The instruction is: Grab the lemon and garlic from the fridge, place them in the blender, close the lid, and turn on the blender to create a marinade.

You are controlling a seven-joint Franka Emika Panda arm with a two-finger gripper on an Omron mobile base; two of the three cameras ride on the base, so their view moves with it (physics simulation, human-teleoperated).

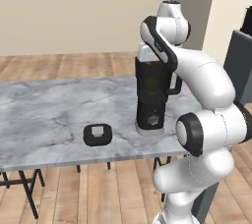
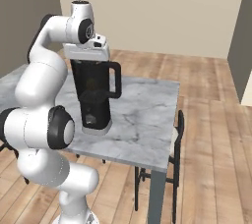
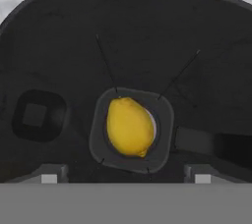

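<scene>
Lemon [image 3: 129, 126], one small yellow fruit, lies at the bottom of the black blender [image 1: 151, 98] jug, seen from straight above in the hand view, resting in the rounded-square well at the jug's floor. No part of the pincer touches it. The two finger ends [image 3: 49, 178] show as pale blocks at the lower edge of that view, at about 7 and 5 o'clock of the lemon, set wide apart with nothing between them; the pincer is open and empty.

The white arm rises from its base, folds through a large elbow joint and bends over so that its hand sits directly on top of the jug's mouth, pointing straight down into it. In the left base view the hand covers the jug's rim; in the right base view the hand's flat grey-white block sits level across the same rim, with the jug's side handle sticking out at 3 o'clock.

One blender stands upright on the grey marble tabletop [image 1: 49, 115], near its front edge. One lid [image 1: 97, 134], a flat black cap with a light grey square knob, lies flat on the tabletop at 9 o'clock of the blender's base in the left base view, near it and not touching. Through the dark jug wall in the hand view the lid shows dimly at 9 o'clock of the lemon.
</scene>
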